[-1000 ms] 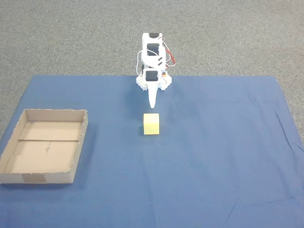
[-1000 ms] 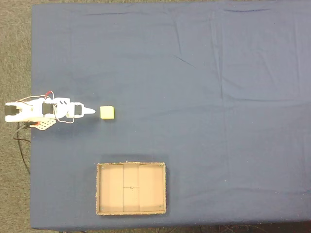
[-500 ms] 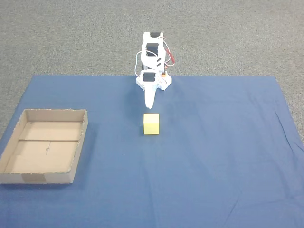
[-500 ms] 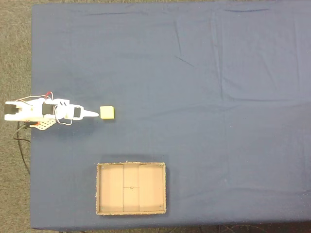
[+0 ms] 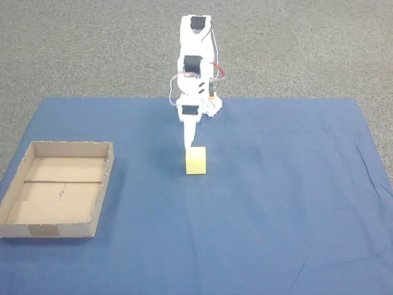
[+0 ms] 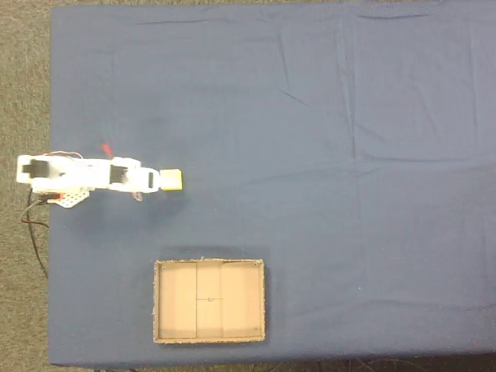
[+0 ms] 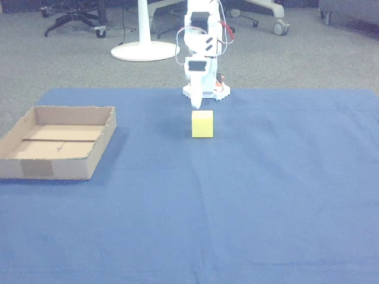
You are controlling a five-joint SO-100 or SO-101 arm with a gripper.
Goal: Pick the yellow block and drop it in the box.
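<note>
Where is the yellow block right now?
The yellow block sits on the blue cloth just in front of the gripper, right of the box in a fixed view.

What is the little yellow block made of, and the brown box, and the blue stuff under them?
The yellow block looks like matte foam or painted wood; its plain, dull faces leave that open. The box looks like raw brown cardboard, with thin low walls and a tape patch. The blue cover looks like cloth, since it shows soft wrinkles and creases.
</note>
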